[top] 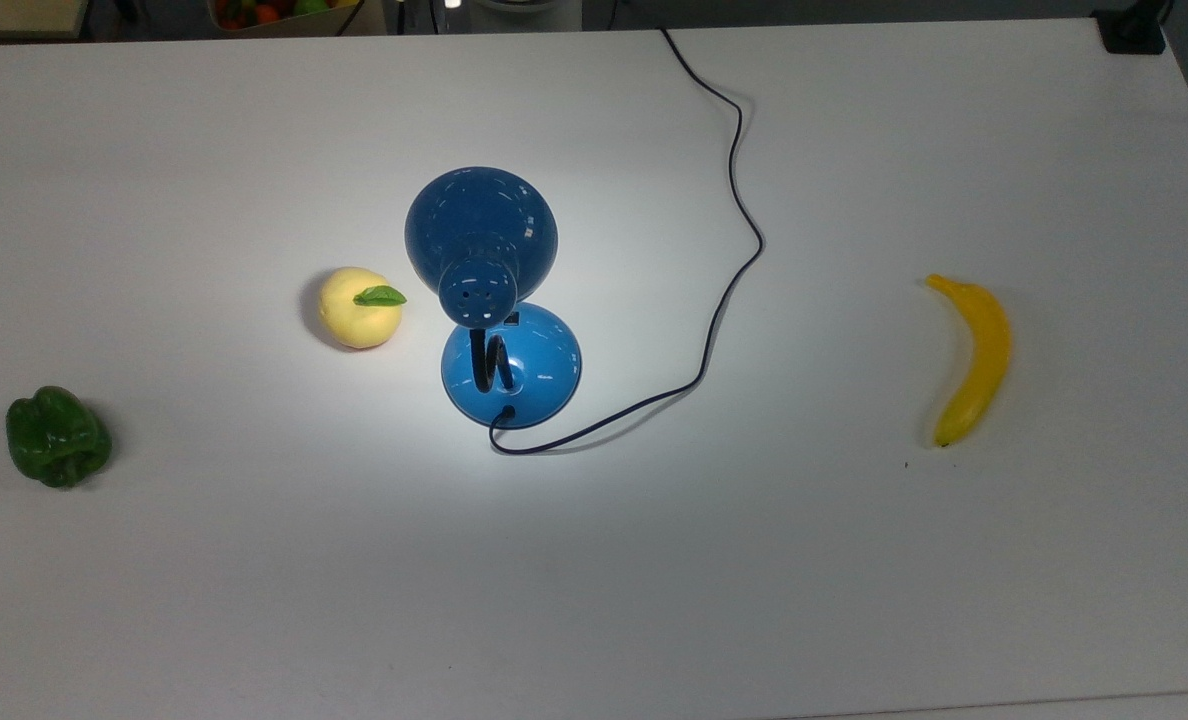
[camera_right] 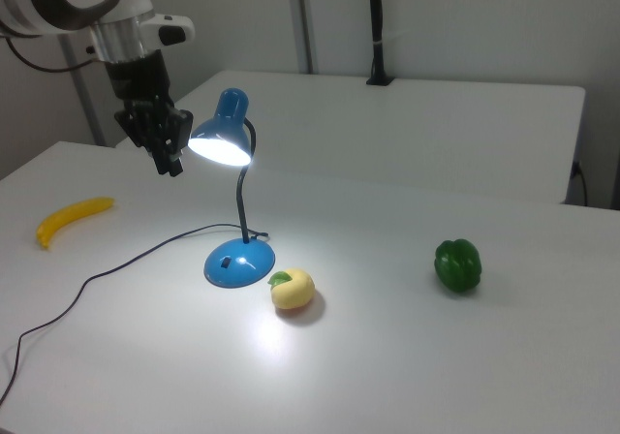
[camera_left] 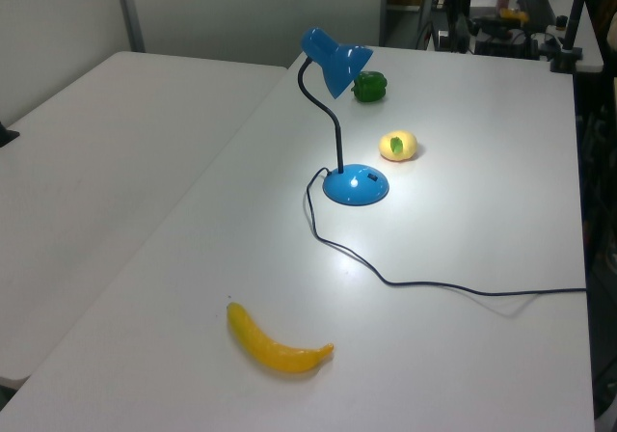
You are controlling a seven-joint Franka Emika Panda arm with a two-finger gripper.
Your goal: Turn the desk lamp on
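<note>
Gripper (camera_right: 168,159) hanging in the upper left of the right view, raised off the table and just left of the lit shade, fingers drawn close together with nothing between them. Desk lamp (top: 494,300) standing mid-frame in the top view, slightly left of centre, shade tipped toward the upper edge, base below it; bulb glowing in the right view and a bright pool spread over the table (top: 854,560) around the base. Judged done: light on, nothing left but clearing away. Yellow apple (top: 359,307) just left of the base, cord (top: 729,270) looping away on the right toward the upper edge. Green pepper (top: 57,437) far left, banana (top: 974,358) far right, both well apart from the lamp. Wide bare surface across the lower half; table edges along top and right.
</note>
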